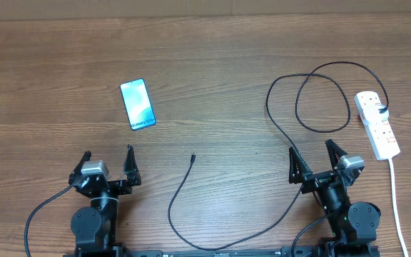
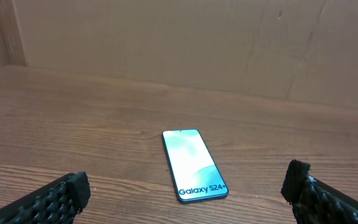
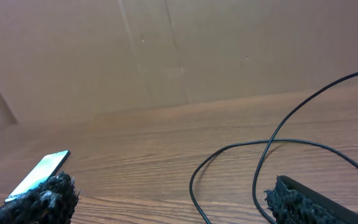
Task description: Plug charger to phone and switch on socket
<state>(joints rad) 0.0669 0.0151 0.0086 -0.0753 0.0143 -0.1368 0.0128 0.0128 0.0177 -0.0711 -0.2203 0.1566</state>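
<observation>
The phone (image 1: 137,104) lies flat on the table, its blue screen up; it also shows in the left wrist view (image 2: 193,165) and at the left edge of the right wrist view (image 3: 39,175). The charger cable (image 1: 291,135) loops from the socket (image 1: 377,124) at the right, where its black plug sits, down along the front to its connector tip (image 1: 193,156) in the middle. It also shows in the right wrist view (image 3: 229,162). My left gripper (image 1: 108,163) is open and empty, in front of the phone. My right gripper (image 1: 314,155) is open and empty, next to the cable.
The socket's white cord (image 1: 397,207) runs down the right side to the front edge. A brown cardboard wall (image 2: 179,43) stands behind the wooden table.
</observation>
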